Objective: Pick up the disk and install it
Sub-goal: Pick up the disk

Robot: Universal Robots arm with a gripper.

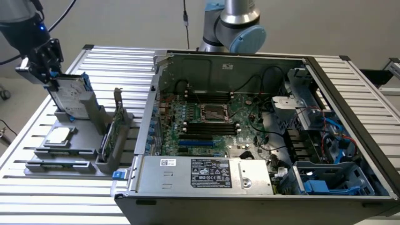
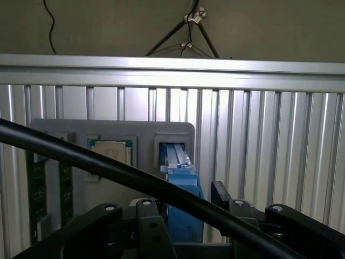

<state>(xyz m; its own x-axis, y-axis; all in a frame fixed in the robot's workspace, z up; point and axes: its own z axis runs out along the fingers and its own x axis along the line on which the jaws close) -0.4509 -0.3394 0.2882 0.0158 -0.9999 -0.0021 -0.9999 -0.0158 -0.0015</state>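
So the black claw gripper is sitting jaws apart, straddling the silver-grey blue-framed disk. The disk is standing long axis up in the grey plastic rack, at the claw's 6 o'clock and the open computer case's 9 o'clock.

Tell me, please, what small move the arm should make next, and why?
Probably close the fingers on the disk. The gripper sits at its top edge, fingers open on either side of the blue carrier, and the disk stands on edge in the grey holder, not yet lifted.
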